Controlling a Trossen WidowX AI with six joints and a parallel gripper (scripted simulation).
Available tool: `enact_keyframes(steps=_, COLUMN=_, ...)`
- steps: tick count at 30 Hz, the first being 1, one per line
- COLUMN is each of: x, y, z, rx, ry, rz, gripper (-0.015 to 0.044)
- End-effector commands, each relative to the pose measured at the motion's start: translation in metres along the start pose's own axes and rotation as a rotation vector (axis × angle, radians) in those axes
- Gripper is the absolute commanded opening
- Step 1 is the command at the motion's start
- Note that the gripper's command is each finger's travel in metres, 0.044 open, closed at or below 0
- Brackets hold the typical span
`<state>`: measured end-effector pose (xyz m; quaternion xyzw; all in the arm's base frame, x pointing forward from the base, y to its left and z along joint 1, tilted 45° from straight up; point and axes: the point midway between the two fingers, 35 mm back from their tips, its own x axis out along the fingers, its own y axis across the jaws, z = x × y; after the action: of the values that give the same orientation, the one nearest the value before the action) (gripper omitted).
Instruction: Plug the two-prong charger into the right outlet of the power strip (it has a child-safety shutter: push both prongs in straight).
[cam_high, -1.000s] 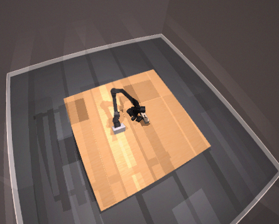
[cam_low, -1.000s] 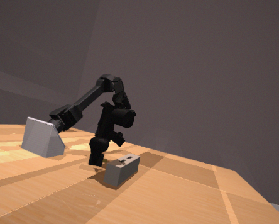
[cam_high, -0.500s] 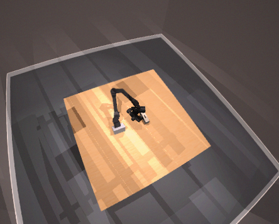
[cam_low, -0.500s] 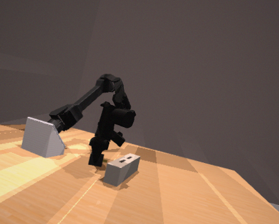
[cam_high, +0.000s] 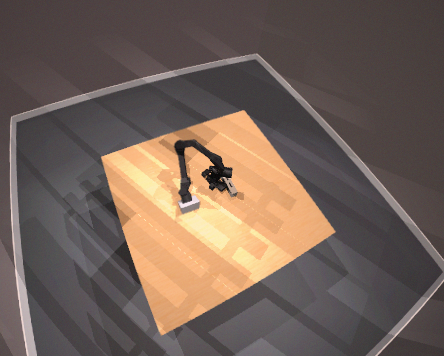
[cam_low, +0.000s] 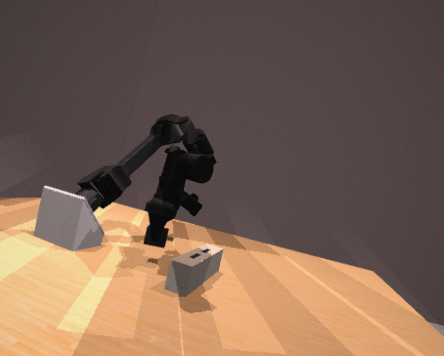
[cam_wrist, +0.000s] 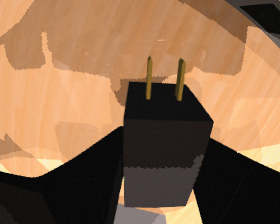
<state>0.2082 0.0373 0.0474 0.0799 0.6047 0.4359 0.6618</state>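
The black charger (cam_wrist: 159, 150) (cam_low: 156, 237) has two brass prongs (cam_wrist: 180, 80) (cam_low: 170, 239), which point away from the gripper toward the top of the wrist view. My gripper (cam_wrist: 155, 135) is shut on the charger, one black finger on each side of its body. In the exterior view the charger is beside the power strip, with a small shadow below it on the table; the prongs point roughly sideways, outside the strip. The grey power strip (cam_high: 230, 187) (cam_low: 195, 274) has two dark outlets on its top. The top view does not show the charger clearly.
The arm's grey base (cam_high: 189, 205) (cam_low: 60, 220) stands on the wooden table (cam_high: 165, 280) (cam_low: 260, 310), behind the gripper. The arm (cam_high: 183, 170) (cam_low: 137, 155) arches up and over to the gripper. A dark floor area (cam_high: 55, 200) with a pale border surrounds the table.
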Motion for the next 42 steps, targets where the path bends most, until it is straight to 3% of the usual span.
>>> enact_keyframes(steps=1, x=-0.012, y=0.000, z=-0.002, rx=-0.005, ry=0.001, rz=-0.001, gripper=0.0000)
enact_keyframes(steps=27, x=0.026, y=-0.032, z=-0.015, rx=0.329, ry=-0.002, rz=0.020, gripper=0.0000)
enact_keyframes(steps=42, x=0.026, y=-0.041, z=-0.001, rx=0.350, ry=-0.002, rz=0.020, gripper=0.0000)
